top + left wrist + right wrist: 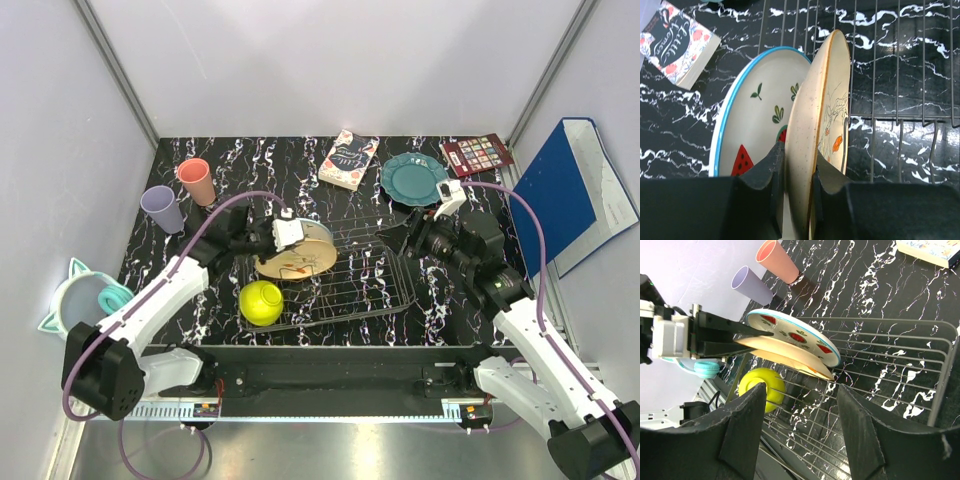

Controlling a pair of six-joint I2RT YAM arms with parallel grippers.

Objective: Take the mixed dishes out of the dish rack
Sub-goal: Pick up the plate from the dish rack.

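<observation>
1. Dish rack (385, 290): sits mid-table and is partly unloaded, by the look of it.
2. Inside it, at the left end: a peach plate (815, 110) and a white plate (757, 115) with a blue rim. Both stand on edge and lean against each other.
3. Yellow-green bowl (261, 302): at the rack's near left corner. Whether it is inside the wires or just outside cannot be told.
4. Already out on the table (250, 160): a teal plate (415, 180) behind the rack, and a salmon cup (195, 181) and a lilac cup (163, 209) at the far left, both upright and near each other.
5. Left gripper (799, 157): its fingers pinch the rim of the peach plate, one on each face. Lifting this plate appears to be the step in hand.
6. Right gripper (801, 389): spread wide and holding nothing, it hovers over the rack's right end.
7. Left to do, at a guess: both plates, and possibly the bowl.
8. Mint bowl (70, 305): off the left edge, with a small teal object inside.
</observation>
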